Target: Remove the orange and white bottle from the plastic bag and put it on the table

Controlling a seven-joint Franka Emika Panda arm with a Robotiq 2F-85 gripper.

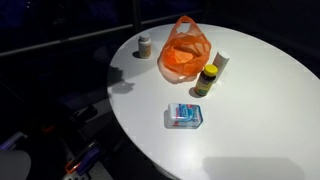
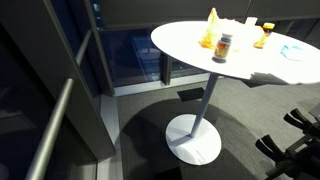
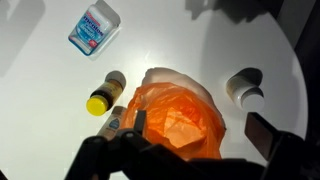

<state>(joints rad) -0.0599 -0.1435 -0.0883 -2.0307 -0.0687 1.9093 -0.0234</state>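
An orange plastic bag (image 1: pixel 185 52) stands open on the round white table (image 1: pixel 250 110). It also shows in the other exterior view (image 2: pixel 210 30) and fills the lower middle of the wrist view (image 3: pixel 178 112). The orange and white bottle is not clearly visible; only crumpled pale orange plastic shows inside the bag's mouth. My gripper (image 3: pixel 200 128) is open and empty, with its two dark fingers straddling the bag's mouth from above. The gripper is out of view in both exterior views.
A brown bottle with a white lid (image 1: pixel 145 45) stands on one side of the bag. A yellow-lidded bottle (image 1: pixel 206 80) and a small white item (image 1: pixel 222 62) stand on the other. A blue and white pack (image 1: pixel 184 115) lies nearer the table's edge.
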